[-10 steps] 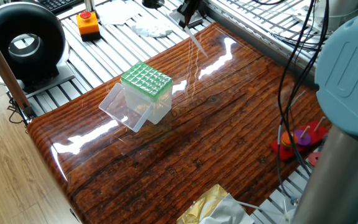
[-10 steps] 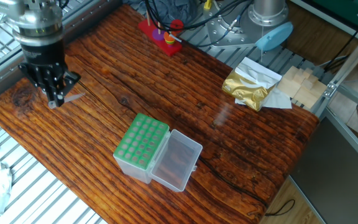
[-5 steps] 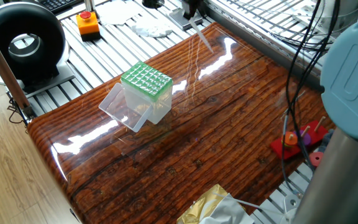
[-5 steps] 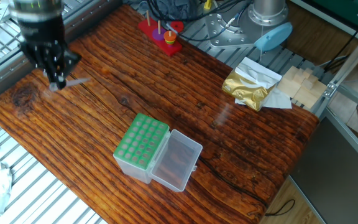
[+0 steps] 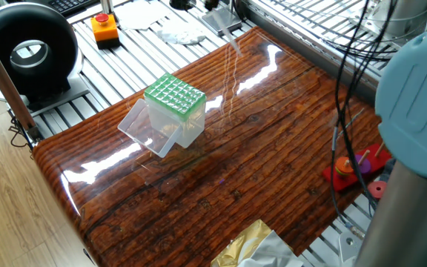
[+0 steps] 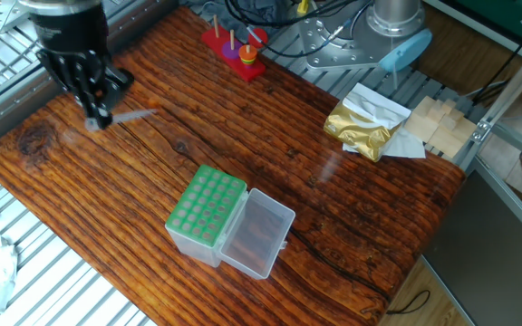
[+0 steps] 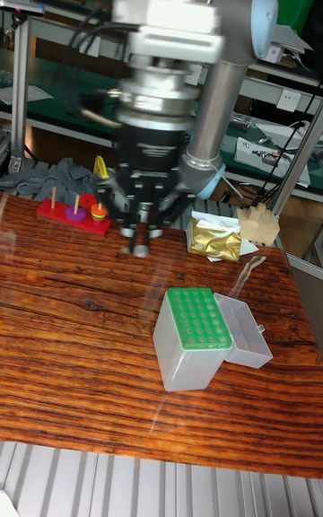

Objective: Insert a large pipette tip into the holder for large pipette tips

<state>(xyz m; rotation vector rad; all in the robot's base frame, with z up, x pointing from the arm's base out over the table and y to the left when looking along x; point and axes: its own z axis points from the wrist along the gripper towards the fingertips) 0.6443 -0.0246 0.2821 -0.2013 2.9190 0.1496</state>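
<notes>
Planks of glossy reddish-brown wooden table (image 6: 352,208) carry, nearest in the tall fixed view, the small clear plastic box topped with a green grid of round holes (image 6: 205,215), its clear lid (image 6: 259,232) open beside it. Above and to its left hangs my black two-finger claw (image 6: 98,116), closed on the slender translucent whitish plastic cone (image 6: 134,115), held clear of the wood. Farther off are a red peg base with rings (image 6: 233,50) and crumpled gold foil (image 6: 362,127).
</notes>
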